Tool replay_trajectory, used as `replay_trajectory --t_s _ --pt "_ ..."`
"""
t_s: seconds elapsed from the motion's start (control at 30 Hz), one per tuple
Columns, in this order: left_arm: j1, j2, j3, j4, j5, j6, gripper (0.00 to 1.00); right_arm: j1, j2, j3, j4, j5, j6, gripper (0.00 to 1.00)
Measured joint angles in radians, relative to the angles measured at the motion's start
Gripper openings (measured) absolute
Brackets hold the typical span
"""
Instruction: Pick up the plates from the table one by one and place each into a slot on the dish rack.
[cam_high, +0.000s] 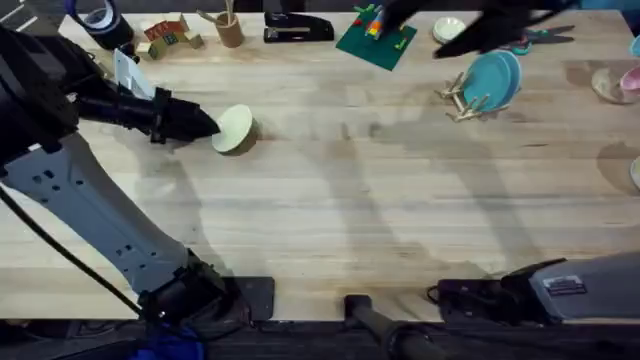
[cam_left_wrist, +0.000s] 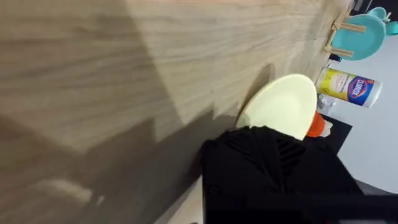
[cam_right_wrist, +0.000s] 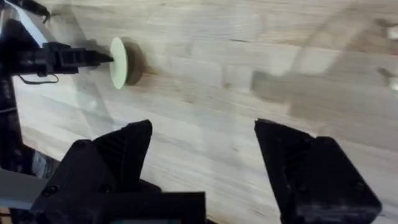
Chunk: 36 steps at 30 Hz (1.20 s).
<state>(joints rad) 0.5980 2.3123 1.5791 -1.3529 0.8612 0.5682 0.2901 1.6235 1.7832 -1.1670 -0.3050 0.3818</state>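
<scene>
Light-wood butcher-block surface (cam_high: 380, 200), plank seams visible, arm shadows across the middle. Left claw (cam_high: 212, 127) at the left side, clamped on the rim of the cream plate (cam_high: 235, 128), which is tilted up on edge, its lower rim close to the wood; cannot tell if it touches. Left wrist view: the plate (cam_left_wrist: 283, 106) sits right at the black fingers. Right wrist view: right claw (cam_right_wrist: 202, 162) spread wide, holding nothing, hanging above bare wood, with the cream plate (cam_right_wrist: 118, 62) and left claw (cam_right_wrist: 99, 59) well off.

Dish rack (cam_high: 462, 98) at the far right of the surface, one teal plate (cam_high: 492, 78) standing upright in its slots.

Far edge clutter: tape roll (cam_high: 97, 17), toy blocks (cam_high: 165, 38), cup of wooden sticks (cam_high: 228, 27), black stapler (cam_high: 297, 27), green board (cam_high: 375, 40), small white dish (cam_high: 448, 28). Pink bowl (cam_high: 630, 80) at the right edge. Left wrist view also shows a wipes canister (cam_left_wrist: 348, 87) beyond the surface.
</scene>
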Motion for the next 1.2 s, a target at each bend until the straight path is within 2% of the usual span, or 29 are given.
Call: replay_trajectory --t_s 0.47,0.87,1.2 --pt "0.0 0.0 0.0 0.0 0.0 0.0 0.04 0.209 0.283 0.0 0.243 -0.004 0.166 0.993" --pt "0.0 0.0 0.0 0.0 0.0 0.0 0.04 0.313 0.392 0.0 0.358 -0.013 0.263 0.995" --pt "0.0 0.0 0.0 0.0 0.0 0.0 0.04 0.399 0.495 0.0 0.549 -0.092 0.297 0.995"
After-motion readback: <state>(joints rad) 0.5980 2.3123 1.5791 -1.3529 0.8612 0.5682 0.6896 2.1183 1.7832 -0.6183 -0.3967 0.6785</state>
